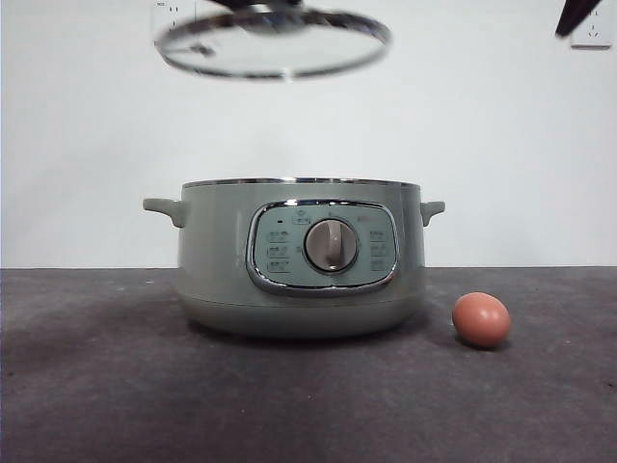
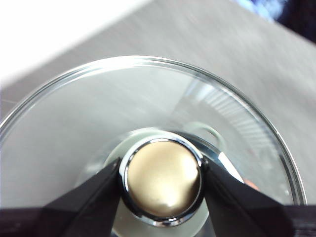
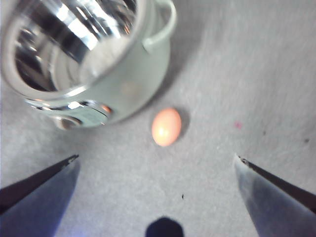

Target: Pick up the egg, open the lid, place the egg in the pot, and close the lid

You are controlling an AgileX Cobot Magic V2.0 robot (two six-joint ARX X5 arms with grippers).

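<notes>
The pale green pot stands uncovered in the middle of the table, its steel inside showing in the right wrist view. High above it, tilted, hangs the glass lid. My left gripper is shut on the lid's round knob, one black jaw on each side. The reddish-brown egg lies on the table just right of the pot, also seen beside the pot as the egg. My right gripper hovers high above the egg, open and empty; its dark tip shows at the top right corner.
A dark grey table runs under everything, with a white wall behind. A wall socket sits at the upper right. The pot's stubby handles stick out on both sides.
</notes>
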